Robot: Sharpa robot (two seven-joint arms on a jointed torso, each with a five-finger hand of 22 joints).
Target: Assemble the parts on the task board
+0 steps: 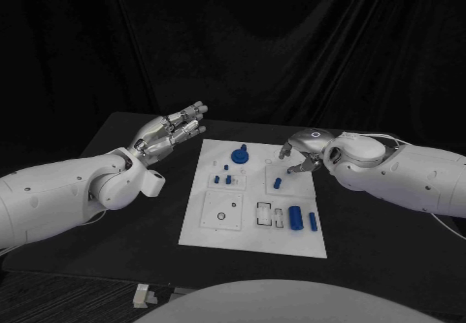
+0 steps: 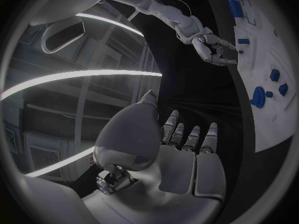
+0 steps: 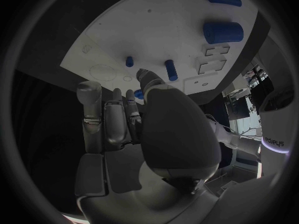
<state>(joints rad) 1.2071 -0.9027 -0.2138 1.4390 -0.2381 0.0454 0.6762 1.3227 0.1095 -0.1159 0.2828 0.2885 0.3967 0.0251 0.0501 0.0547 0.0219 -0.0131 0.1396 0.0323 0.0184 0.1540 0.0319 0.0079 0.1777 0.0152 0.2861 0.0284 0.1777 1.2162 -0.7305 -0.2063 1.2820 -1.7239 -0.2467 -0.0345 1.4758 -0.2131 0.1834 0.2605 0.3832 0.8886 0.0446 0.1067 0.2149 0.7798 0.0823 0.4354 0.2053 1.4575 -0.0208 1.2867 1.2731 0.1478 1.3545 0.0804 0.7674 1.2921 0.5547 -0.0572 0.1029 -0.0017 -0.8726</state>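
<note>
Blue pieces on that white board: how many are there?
About 8: a round knobbed one at the far edge, three small pegs mid-left, two pegs by the right hand, two cylinders near-right. Others may be hidden.

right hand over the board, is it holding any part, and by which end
Cannot tell: the right hand hovers curled above the task board, nothing visible in it.

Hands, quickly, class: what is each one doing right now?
Left hand: open, fingers apart, holding nothing.
Right hand: fingers curled above the task board; cannot tell whether it holds anything.

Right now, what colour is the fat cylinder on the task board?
Blue. The fat cylinder shows best in the right wrist view, lying on the white task board.
</note>
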